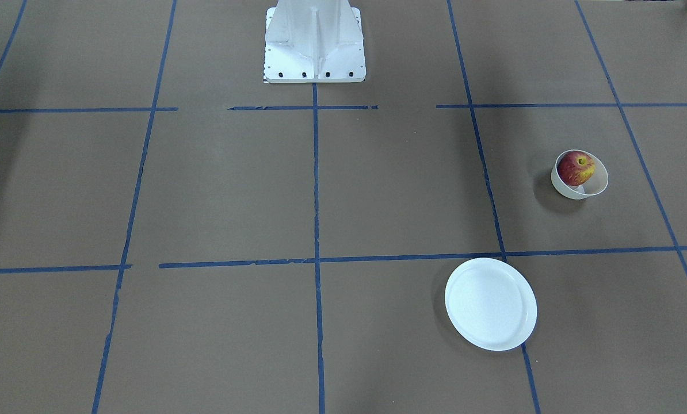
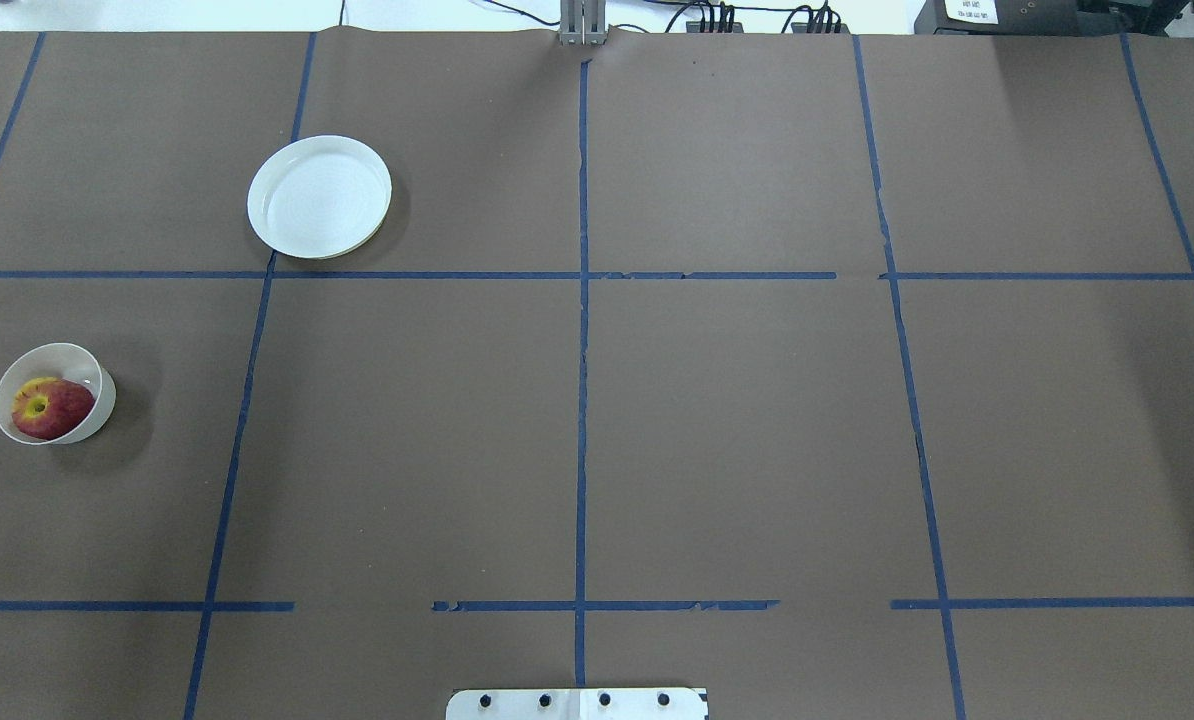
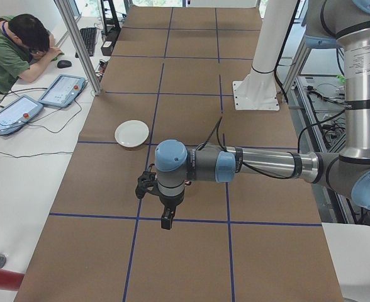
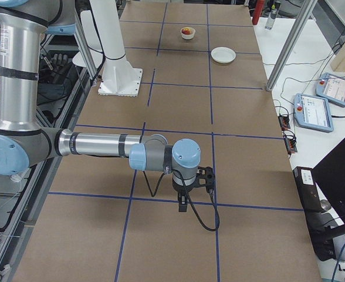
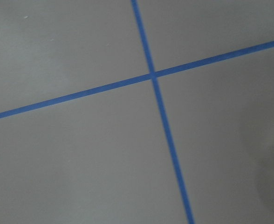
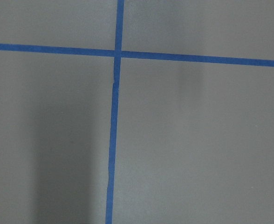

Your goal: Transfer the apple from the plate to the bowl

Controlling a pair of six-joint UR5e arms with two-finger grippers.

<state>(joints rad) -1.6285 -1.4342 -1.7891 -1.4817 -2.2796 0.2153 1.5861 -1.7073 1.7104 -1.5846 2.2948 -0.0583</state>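
- As I look down from the camera over the robot's shoulders, the apple sits inside the bowl, red with a yellow patch round its stem dimple, on the robot's left side of the tabletop.
- From the camera facing the robot I get the same reading. The apple rests against the bowl's inner wall, on the side nearer the robot.
- The plate lies flat and well apart from the bowl, farther from the robot and nearer the middle. It lies just beside a crossing of the blue tape lines.
- The left pincer hangs fingers-down from the near arm in the left-end view, above the brown paper and nearer that camera than the plate. Only this side view shows it, so I cannot tell whether its fingers are spread or pressed together.
- The right pincer points down over a tape line at the opposite end, with the bowl and plate far off. Here too I cannot tell how the fingers stand.
- Both wrist cameras give me brown paper and crossing tape, and the left one also the edge of a white dish.
- For writing, a white label sits on a dark box beyond the far edge, its print too small to read.
- The screens of the two handheld control tablets are not legible either.
- A person in a green shirt leans on the side desk.
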